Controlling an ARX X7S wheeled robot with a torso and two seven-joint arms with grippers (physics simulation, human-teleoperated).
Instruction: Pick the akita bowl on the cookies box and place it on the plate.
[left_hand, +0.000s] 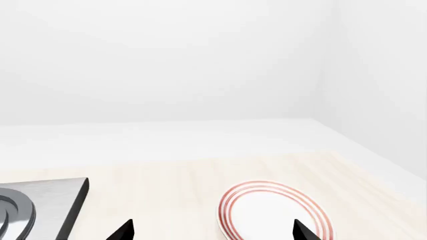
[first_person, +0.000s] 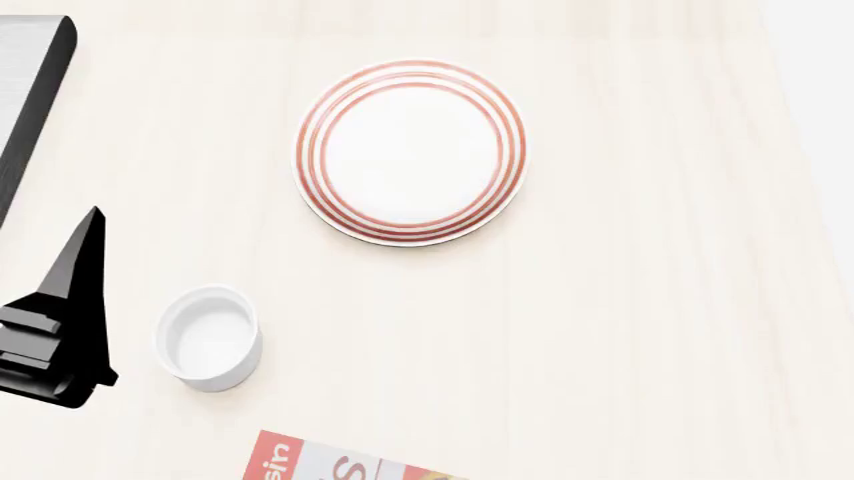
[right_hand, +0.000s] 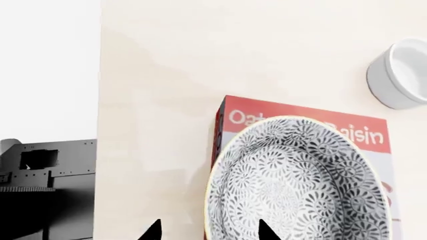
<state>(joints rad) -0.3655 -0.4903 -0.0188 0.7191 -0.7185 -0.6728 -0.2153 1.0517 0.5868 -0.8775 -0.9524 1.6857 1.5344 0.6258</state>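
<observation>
The akita bowl (right_hand: 298, 182) sits on the cookies box (right_hand: 301, 131), and we see it only in the right wrist view, covering most of the carton's red-and-white lid; its speckled floral pattern fills what faces the camera, and we find nothing in it. Beyond the cookies box stands a small white cup (first_person: 210, 336), empty, just past the carton's corner. Farther from the box lies the plate (first_person: 411, 151), bare inside its red rings. Our right gripper (right_hand: 209, 231) shows two dark fingertips set apart, one tip over the bowl's rim and one beside the box, gripping nothing. Our left gripper (left_hand: 212, 231) has its tips spread wide, one of them over the plate's edge, empty too.
</observation>
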